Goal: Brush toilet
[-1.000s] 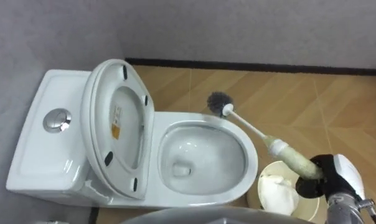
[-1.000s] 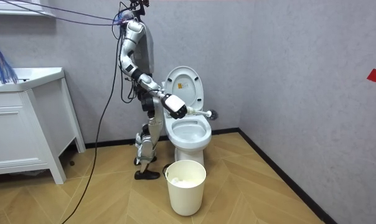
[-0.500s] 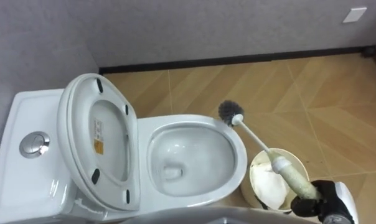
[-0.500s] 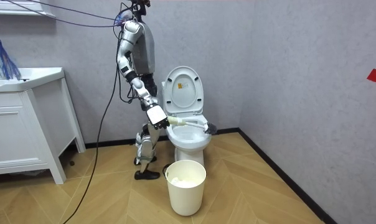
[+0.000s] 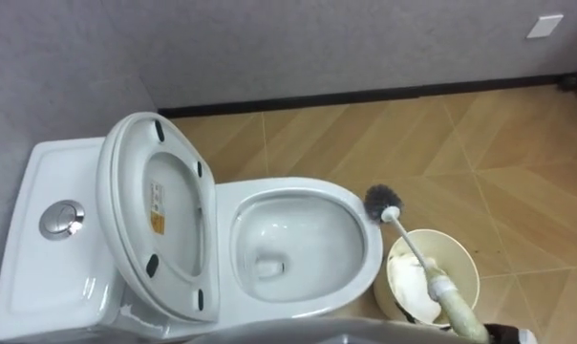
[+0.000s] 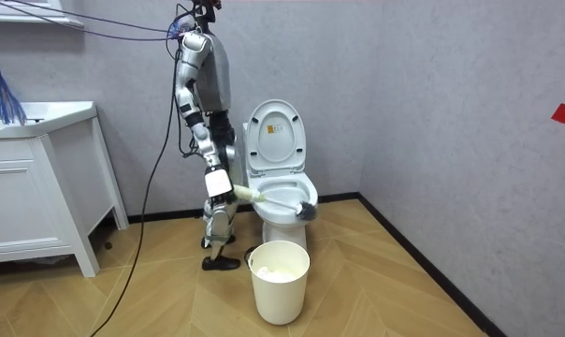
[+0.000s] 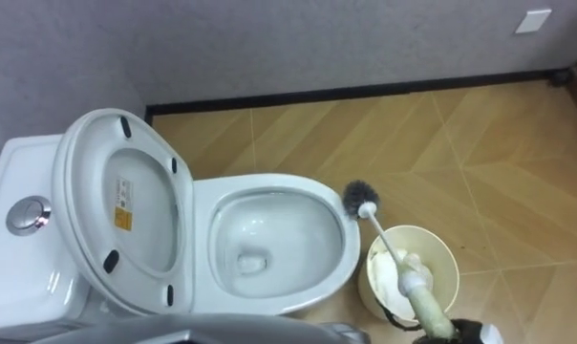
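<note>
Lowering since a moment ago, the right hand (image 6: 218, 183) grips the toilet brush (image 5: 438, 285), whose head is now just outside the toilet (image 5: 288, 186) rim, above the bin (image 5: 458, 250).

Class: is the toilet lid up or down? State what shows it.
Up: the lid stands raised in front of the tank, leaving the bowl uncovered.

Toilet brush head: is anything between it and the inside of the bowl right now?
Yes, the bowl's rim. The grey bristle head is at the white toilet bowl's front rim; its seat and lid stand raised. The cream waste bin stands outside, under the brush handle.
</note>
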Tool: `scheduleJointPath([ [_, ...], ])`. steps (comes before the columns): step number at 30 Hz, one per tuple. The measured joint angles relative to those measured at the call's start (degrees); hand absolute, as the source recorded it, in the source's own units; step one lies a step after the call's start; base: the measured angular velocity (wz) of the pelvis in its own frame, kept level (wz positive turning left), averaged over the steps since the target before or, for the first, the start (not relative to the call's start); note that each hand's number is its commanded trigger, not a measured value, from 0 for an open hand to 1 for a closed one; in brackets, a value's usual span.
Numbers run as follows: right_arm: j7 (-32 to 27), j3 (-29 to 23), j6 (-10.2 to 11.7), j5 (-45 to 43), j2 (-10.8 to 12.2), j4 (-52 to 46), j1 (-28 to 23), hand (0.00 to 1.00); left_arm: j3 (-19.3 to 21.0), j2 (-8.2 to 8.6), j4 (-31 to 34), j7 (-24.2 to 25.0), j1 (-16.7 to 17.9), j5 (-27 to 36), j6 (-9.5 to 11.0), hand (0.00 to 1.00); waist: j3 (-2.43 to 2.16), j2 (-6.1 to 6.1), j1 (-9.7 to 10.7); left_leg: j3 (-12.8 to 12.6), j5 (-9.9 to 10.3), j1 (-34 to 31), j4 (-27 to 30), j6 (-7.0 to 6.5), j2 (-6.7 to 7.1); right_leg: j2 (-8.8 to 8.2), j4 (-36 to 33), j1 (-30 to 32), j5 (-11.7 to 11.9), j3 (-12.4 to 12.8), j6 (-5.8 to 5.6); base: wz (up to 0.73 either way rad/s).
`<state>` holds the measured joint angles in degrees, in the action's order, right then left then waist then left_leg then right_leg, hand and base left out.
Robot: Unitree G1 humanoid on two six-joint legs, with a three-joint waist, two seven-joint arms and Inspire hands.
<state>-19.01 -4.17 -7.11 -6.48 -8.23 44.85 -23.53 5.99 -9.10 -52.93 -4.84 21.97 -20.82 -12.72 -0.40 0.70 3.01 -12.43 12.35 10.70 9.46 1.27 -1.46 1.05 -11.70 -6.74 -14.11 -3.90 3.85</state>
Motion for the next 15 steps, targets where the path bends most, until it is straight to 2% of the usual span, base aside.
scheduleJointPath([
  [5,0.5,-1.9,0.0,7.5,0.6,4.7,1.1,0.00,0.7,1.11,-0.2,-0.6,0.4,0.0,-0.2,0.00,0.02,-0.10,0.4,0.3,0.0,0.1,0.0,0.00,0.02,-0.02,0.2,-0.3,0.0,-0.3,0.00,0.03],
  [8,1.6,-3.8,0.0,9.1,1.4,7.5,1.2,0.00,0.8,1.59,-0.3,-0.7,0.5,0.0,-0.8,0.00,0.02,-0.09,0.5,0.5,0.0,0.0,0.0,0.00,0.00,-0.02,0.3,-0.4,0.0,-0.5,0.01,0.04],
  [15,3.7,-4.0,-0.7,10.7,1.6,15.5,3.2,0.00,0.8,1.95,-1.0,-0.6,0.9,0.0,-1.1,0.00,0.02,0.01,1.2,1.7,0.0,0.7,0.0,0.00,0.05,-0.03,1.1,-1.7,0.1,-1.2,0.08,0.05],
])
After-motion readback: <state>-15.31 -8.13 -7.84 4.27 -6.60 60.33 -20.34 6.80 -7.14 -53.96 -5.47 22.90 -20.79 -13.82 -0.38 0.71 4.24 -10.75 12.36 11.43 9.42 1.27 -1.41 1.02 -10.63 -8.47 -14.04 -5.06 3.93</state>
